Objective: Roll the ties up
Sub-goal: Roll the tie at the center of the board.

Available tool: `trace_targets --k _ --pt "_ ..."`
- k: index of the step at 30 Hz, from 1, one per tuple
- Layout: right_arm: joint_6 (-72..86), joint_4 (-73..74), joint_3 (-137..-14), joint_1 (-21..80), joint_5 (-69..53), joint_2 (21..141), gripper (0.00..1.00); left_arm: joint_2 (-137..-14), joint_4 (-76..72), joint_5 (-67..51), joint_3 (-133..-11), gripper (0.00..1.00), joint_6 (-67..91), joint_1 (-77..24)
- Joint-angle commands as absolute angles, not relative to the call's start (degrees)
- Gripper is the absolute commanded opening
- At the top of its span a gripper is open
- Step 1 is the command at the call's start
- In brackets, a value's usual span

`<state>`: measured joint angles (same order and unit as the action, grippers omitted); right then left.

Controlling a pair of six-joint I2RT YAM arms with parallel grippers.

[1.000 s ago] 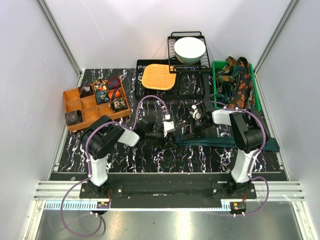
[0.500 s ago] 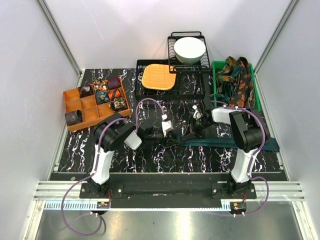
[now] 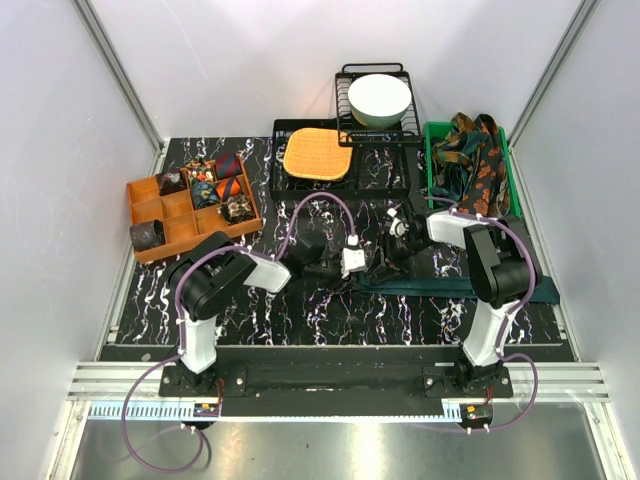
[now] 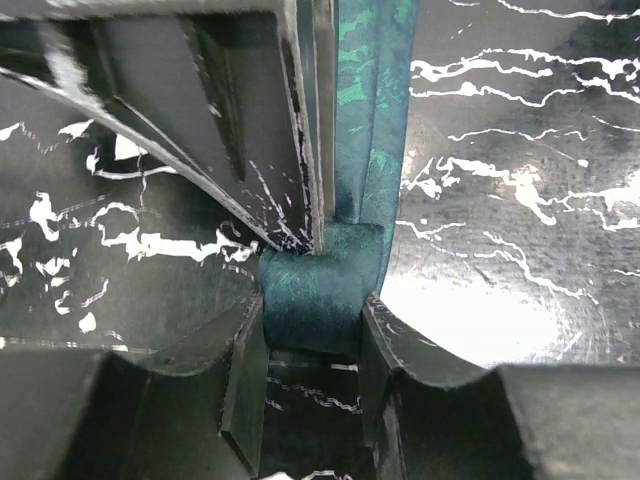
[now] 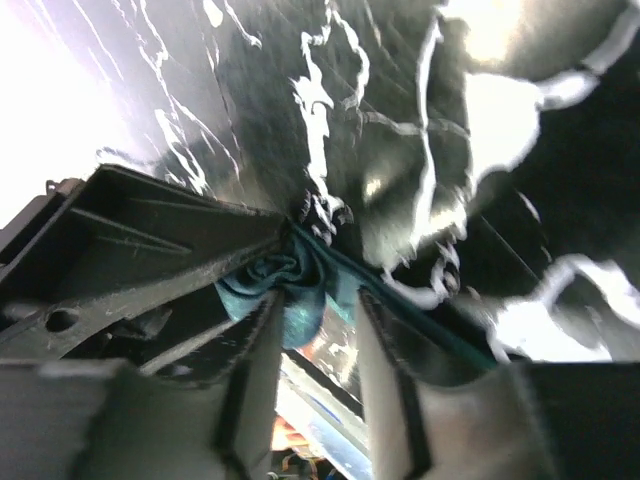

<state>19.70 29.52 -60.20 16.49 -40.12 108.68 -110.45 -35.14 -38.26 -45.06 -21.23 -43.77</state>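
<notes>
White walls box in a black, white-veined surface [image 3: 330,320], with both arms bolted at its 6 o'clock edge. Just past them, near the middle, the teal tie [image 3: 430,285] lies flat, running off toward 3 o'clock. Its 9 o'clock end is wound into a small roll [image 4: 310,295]. A second ago the right fingers [image 5: 255,370] were clamped shut there and the left fingers [image 4: 390,350] stood wider, a little further toward 9 o'clock. Now the left arm has slid in toward 3 o'clock and its fingers have narrowed to press the roll from both sides, gripping it. The right fingers are still closed, with the roll pinched between them. That reads as a handover: the left side pins the coil so it cannot unwind once the right frees itself, probably for a fresh hold and another turn. Most of this tie is not yet rolled. Further back, at 10 o'clock, an orange box [image 3: 145,210] holds rolled ties [image 3: 215,185]. At 12 o'clock a black rack [image 3: 280,190] carries an orange mat [image 3: 318,153] and a white bowl [image 3: 378,98], and at 1 o'clock a green bin [image 3: 432,140] holds patterned ties [image 3: 480,160].
</notes>
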Motion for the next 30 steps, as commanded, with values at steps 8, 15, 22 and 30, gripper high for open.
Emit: trace_targets --k 8,15,22,30 --pt "22.13 28.49 -54.77 13.54 -46.84 101.24 0.52 -112.06 -7.84 -25.05 -49.66 0.05 -32.25 -47.11" --pt "23.47 21.71 -53.09 14.15 -48.16 103.88 0.44 -112.59 -5.10 -22.24 -51.41 0.06 -32.87 -48.16" --pt "21.62 21.80 -53.43 13.98 -44.03 105.38 0.03 -112.85 -3.96 -22.76 -51.50 0.06 -33.22 -48.52" --pt "20.66 25.40 -53.61 12.75 -39.65 107.57 0.00 -111.27 -7.63 -28.45 -49.84 0.38 -31.56 -47.03"
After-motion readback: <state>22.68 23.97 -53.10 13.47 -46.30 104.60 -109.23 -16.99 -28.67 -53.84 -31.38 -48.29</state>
